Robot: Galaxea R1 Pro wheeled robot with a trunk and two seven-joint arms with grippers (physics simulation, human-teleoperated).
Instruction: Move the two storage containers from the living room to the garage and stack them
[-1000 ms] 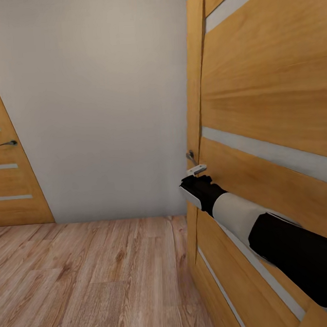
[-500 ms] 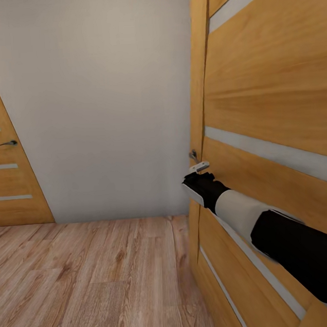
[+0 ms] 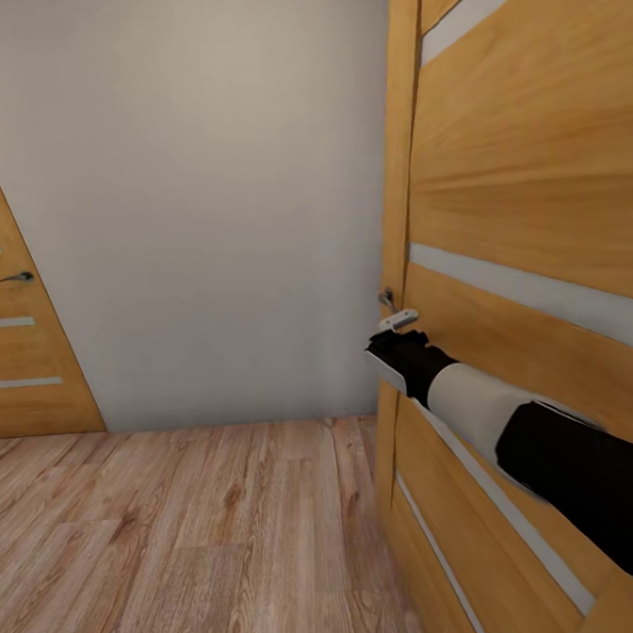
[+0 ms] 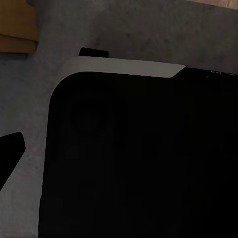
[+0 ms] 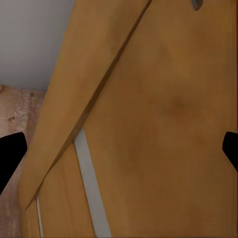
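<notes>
Since a second ago the near wooden door [image 3: 525,198] has swung a little away toward the right of the head view, its edge and metal handle [image 3: 387,299] shifting rightward, and the right arm [image 3: 513,425] has followed it, while the wall and far door sit where they were, so the camera has not moved.

Nearest, the right arm reaches from the lower right corner across the door's face, black and white segments in line, ending at the right gripper [image 3: 399,321] just below the handle. In the right wrist view the two dark fingertips [image 5: 10,153] stand far apart at either side, nothing between them, with the door panel [image 5: 163,124] and one of its pale glass strips [image 5: 91,188] close ahead. In the left wrist view a dark rounded body with a pale edge [image 4: 129,67] blocks most of the frame above grey speckled ground [image 4: 29,99]; whether the left gripper is parted or closed I cannot tell.

Farther off lies light wood plank flooring [image 3: 181,534], then a plain white wall [image 3: 195,202]. At the far left stands a second wooden door [image 3: 17,356] with its own lever handle [image 3: 16,277]. No storage container can be made out here.
</notes>
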